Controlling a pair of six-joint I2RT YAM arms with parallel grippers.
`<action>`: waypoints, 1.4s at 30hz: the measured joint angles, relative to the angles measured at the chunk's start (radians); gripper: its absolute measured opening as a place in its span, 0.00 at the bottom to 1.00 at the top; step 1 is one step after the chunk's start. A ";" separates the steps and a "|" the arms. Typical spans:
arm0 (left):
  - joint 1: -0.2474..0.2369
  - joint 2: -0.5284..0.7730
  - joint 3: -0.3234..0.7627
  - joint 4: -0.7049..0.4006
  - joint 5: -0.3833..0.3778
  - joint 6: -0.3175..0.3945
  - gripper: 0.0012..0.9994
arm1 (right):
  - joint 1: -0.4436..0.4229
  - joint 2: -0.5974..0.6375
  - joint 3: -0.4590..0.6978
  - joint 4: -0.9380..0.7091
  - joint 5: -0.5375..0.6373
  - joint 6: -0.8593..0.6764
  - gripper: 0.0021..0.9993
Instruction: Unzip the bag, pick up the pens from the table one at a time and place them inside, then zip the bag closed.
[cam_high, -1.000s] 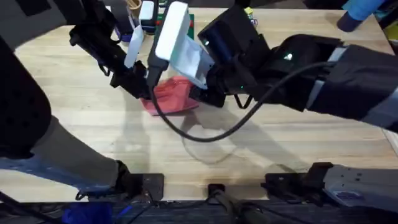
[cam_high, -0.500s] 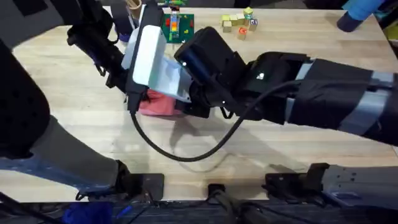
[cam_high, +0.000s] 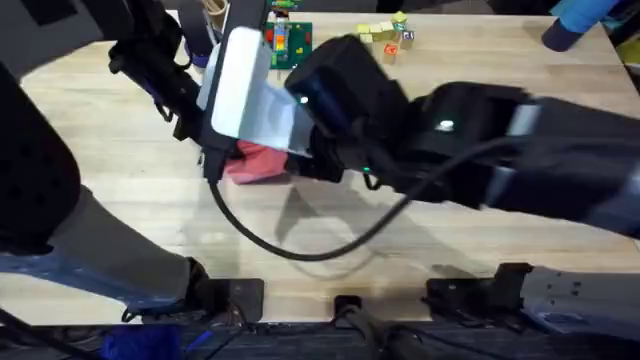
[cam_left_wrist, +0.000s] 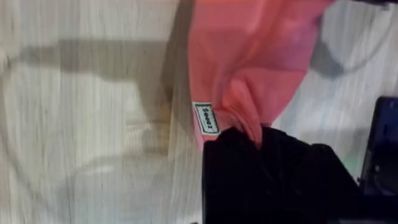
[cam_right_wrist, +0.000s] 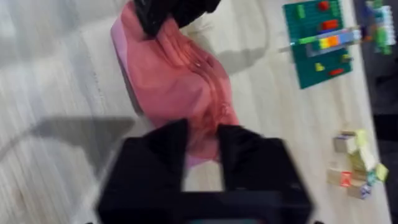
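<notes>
Bag (cam_right_wrist: 180, 81) pinched by the left pincer only.

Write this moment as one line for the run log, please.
bag: on table | left gripper: pinching one end | right gripper: opening at other end | pens: none visible

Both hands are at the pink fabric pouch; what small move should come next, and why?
Probably the right hand should draw along the pink fabric pouch, away from the left hand, which pinches the other end. The pouch looks bunched between them, so the zipper likely needs tension.
</notes>
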 joint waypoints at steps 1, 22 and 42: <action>-0.001 0.000 0.000 0.002 0.014 0.000 0.04 | 0.002 -0.021 0.000 -0.004 0.003 0.001 0.42; -0.022 0.000 0.000 -0.002 0.079 0.000 0.04 | -0.046 -0.227 0.007 -0.164 0.005 0.419 1.00; -0.022 0.000 0.000 -0.002 0.079 0.000 0.04 | -0.381 0.023 0.300 -0.400 -0.286 0.874 1.00</action>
